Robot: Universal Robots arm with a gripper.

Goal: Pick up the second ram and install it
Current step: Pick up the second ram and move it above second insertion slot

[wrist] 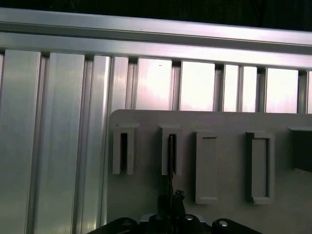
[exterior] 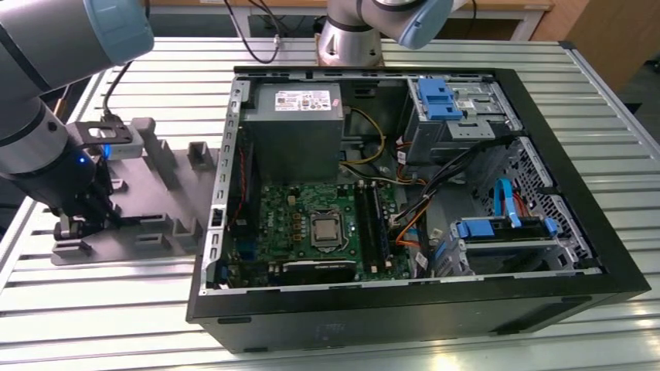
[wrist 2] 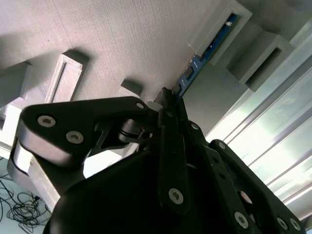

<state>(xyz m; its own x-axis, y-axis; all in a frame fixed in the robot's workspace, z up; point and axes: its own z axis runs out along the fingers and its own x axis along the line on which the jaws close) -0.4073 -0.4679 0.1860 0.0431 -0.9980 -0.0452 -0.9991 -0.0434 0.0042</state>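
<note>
second ram [wrist: 171, 158]: one stick, seen edge-on as a thin dark line in the first wrist view. in the second wrist view the second ram [wrist 2: 196, 64] reads as a dark and blue strip. it stands on its long edge over the grey plate [wrist: 146, 195]. its far end sits inside one narrow slotted block [wrist: 165, 151], and its near end lies between the tips of the gripper [wrist: 171, 212].

there is one gripper [wrist 2: 168, 97]. its jaws are drawn almost together and pinch the stick's flat sides, with no gap visible.

the first wrist view shows two narrow slotted blocks on the plate, two wider frame blocks and part of a fifth.

in the exterior view the gripper [exterior: 80, 224] is low over the plate [exterior: 165, 212] on the slatted metal table [exterior: 103, 309]. it is on the exterior view's left of one open computer case [exterior: 413, 317] and apart from it. inside the case are one green board [exterior: 278, 224], one square silver processor [exterior: 328, 229] and two blue brackets [exterior: 443, 97].
</note>
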